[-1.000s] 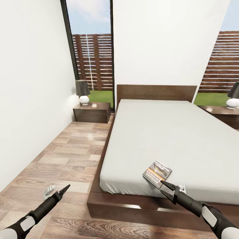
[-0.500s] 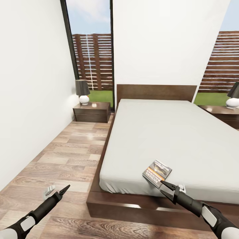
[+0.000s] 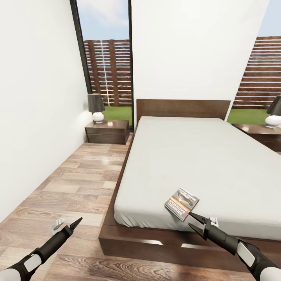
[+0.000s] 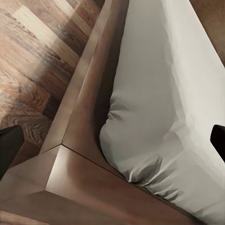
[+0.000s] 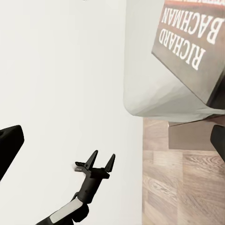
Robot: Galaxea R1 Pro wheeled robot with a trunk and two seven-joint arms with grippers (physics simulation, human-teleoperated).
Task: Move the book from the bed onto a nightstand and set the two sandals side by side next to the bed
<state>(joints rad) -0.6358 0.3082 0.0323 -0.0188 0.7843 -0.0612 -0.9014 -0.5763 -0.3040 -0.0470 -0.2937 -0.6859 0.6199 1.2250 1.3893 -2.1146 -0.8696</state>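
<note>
near the bed's (image 3: 203, 156) foot edge, your right gripper (image 3: 194, 223), open and empty, could nudge the book (image 3: 182, 203) off.

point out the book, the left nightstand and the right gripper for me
book (image 3: 182, 203), head view, middle of its cover, near the mattress's foot edge
left nightstand (image 3: 107, 134), head view, on its drawer front
right gripper (image 3: 194, 223), head view, midway between its two open fingertips

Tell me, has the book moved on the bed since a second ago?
No. The book keeps its spot near the foot edge of the bed; only the camera shifted.
</note>
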